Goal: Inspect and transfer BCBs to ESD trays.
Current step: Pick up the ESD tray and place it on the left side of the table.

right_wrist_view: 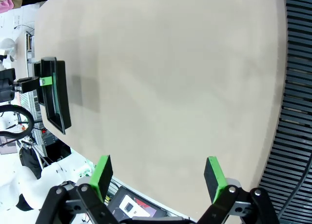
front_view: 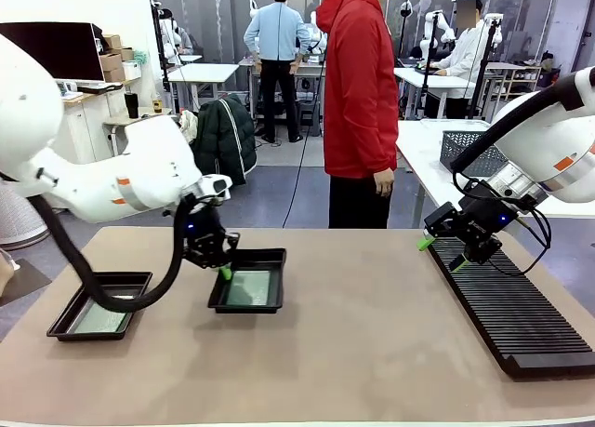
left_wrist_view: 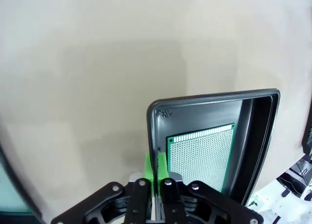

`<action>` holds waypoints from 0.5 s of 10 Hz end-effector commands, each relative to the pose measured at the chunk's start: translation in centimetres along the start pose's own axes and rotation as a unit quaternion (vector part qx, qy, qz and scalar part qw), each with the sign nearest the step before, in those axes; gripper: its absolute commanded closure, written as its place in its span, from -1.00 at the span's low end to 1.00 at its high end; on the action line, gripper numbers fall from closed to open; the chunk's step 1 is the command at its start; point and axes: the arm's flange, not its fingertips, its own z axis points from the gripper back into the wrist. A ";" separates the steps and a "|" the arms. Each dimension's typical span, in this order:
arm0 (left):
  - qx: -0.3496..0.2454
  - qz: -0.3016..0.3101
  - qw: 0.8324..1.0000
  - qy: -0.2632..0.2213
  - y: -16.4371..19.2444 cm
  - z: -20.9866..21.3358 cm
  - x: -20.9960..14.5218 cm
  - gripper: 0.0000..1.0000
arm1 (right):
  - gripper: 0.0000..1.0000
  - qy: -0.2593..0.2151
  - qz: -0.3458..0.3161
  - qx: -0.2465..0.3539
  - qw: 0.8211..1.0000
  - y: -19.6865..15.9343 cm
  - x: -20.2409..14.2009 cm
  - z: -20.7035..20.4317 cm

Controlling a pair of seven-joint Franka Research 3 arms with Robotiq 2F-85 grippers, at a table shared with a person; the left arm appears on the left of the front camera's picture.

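- Circuit board point(left_wrist_view: 202, 155) lies flat inside the middle tray point(front_view: 249, 287), green, dotted with holes; in the left wrist view it sits just past the left gripper's fingertips, on the inner side of the tray rim.
- Left gripper point(front_view: 223, 271) is clamped on that tray's rim at its left edge; left wrist view shows the two green pads point(left_wrist_view: 148, 170) pressed together with the thin black tray wall between them.
- That tray looks tilted, left side raised where the gripper holds it, the right side lower toward the table point(front_view: 353, 343).
- Second tray point(front_view: 100, 305) rests flat on the table at far left, well apart from the held tray; something pale and flat lies in it, can't tell for sure that it's a board.
- Right gripper point(front_view: 442, 253) hangs over the far-left end of the long black slotted rack point(front_view: 516, 311) on the right side, jaws wide apart, nothing between them.
- Right wrist view: both green fingers point(right_wrist_view: 101, 174) spread, bare table beyond, rack along the right edge, held tray far off at left.
- Person in a red hoodie point(front_view: 361, 83) stands at the far side of the table, hand hanging down, not touching anything.
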 end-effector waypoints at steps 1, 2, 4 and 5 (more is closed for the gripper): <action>0.001 0.000 1.000 0.000 3.1 1.3 -2.1 0.99 | -1.00 -0.001 -0.008 -0.010 1.000 0.2 -0.1 0.1; 0.002 -0.001 1.000 0.002 4.4 1.4 -2.6 0.99 | -1.00 -0.001 -0.008 -0.010 1.000 0.2 -0.1 0.1; 0.005 0.008 1.000 0.000 6.6 1.4 -3.4 0.99 | -1.00 -0.001 -0.008 -0.010 1.000 0.2 -0.1 0.1; 0.011 0.018 1.000 -0.007 7.5 1.4 -3.8 0.99 | -1.00 -0.001 -0.008 -0.010 1.000 0.2 -0.1 0.1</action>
